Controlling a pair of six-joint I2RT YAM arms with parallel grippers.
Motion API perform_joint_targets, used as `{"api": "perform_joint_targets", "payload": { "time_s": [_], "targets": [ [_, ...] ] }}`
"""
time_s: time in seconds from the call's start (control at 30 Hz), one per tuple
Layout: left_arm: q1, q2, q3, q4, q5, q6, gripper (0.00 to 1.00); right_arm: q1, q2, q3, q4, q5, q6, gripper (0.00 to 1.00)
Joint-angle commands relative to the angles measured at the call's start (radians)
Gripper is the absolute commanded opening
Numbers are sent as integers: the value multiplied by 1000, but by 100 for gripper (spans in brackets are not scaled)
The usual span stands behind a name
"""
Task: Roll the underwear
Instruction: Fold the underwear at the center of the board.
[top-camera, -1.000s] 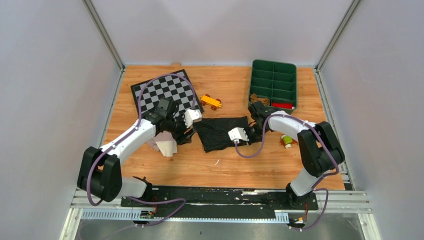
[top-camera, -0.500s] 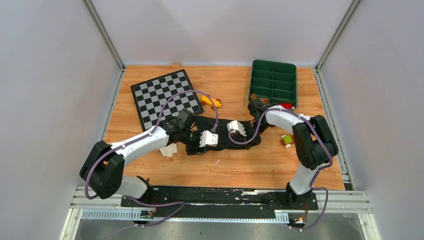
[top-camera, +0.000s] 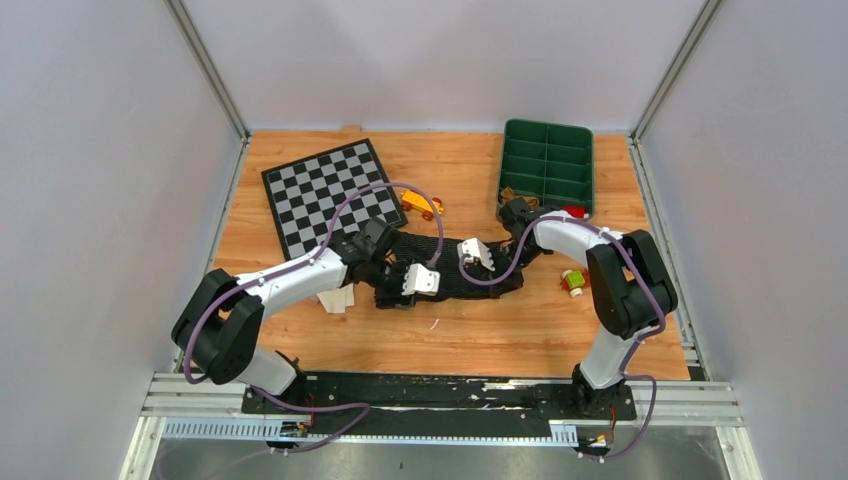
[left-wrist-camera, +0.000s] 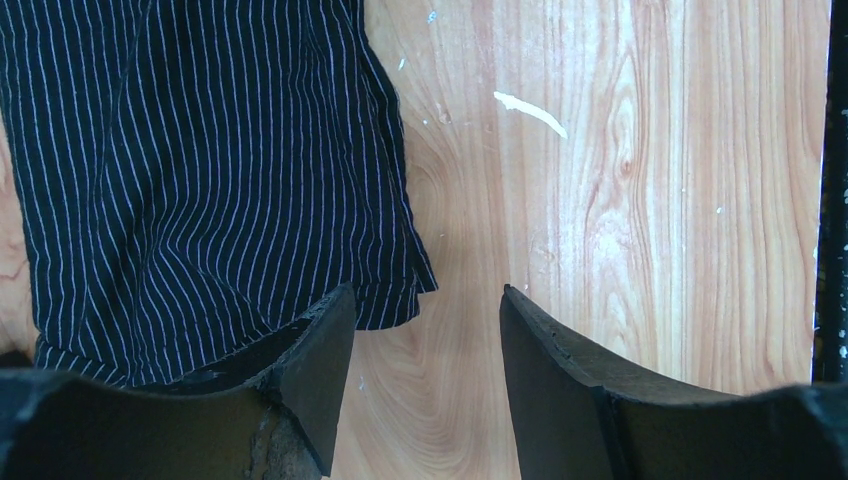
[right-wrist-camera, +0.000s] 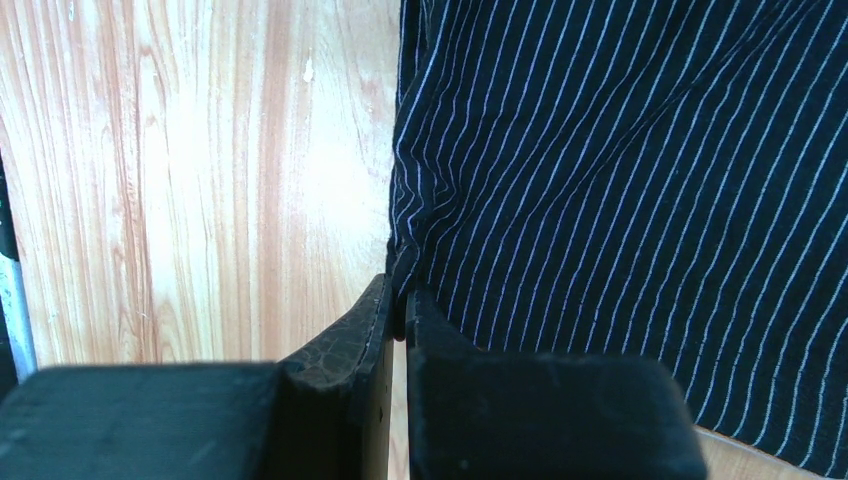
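Two changes: my left gripper has shifted a little further from the folded pale pink-beige cloth garment and come lower at the edge of the black pinstriped cloth underwear. Its jaws have also been narrowing on the way in.
Left gripper now: fingers apart, nothing clamped. One finger lies over the hem, the other over the bare wooden table, and the garment's corner sits just inside the gap.
Right gripper: fingers pressed together on a puckered fold at the garment's edge.
Meaning for the task: I judge I am about to take a second hold, so that both ends of one side can be turned over together. No roll has started yet.
Where the garment is: near the table's centre in the overhead view. The pale garment is at its 9 o'clock and the green plastic compartment tray at its 1 o'clock. My left gripper is at its 7 o'clock corner, with my right gripper at about 2 o'clock from that.
Garment's look: thin, limp knit in black with fine white stripes. It lies mostly flat, rippled where I pinch it, and spreads as a wider, shallower band than a second ago.
Risk: the corner is barely between my left fingers, so closing here may catch only the hem.
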Motion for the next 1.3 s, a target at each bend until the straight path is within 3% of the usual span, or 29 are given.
{"api": "perform_joint_targets", "payload": {
  "time_s": [0.0,0.37,0.73,0.93,1.27],
  "targets": [
    [-6,-30,16,-6,7,29,62,-17,29,-36,-2,-8,34,0],
    [-45,71,74,-22,10,10,56,-18,51,-49,22,-32,68,0],
    [-54,72,70,0,1,52,59,-19,66,-48,39,-45,90,0],
    [-54,97,99,-27,30,55,55,-18,65,-47,39,-46,91,0],
    [-57,88,75,39,-4,110,59,-18,77,-39,33,-44,97,0]
  ]
}}
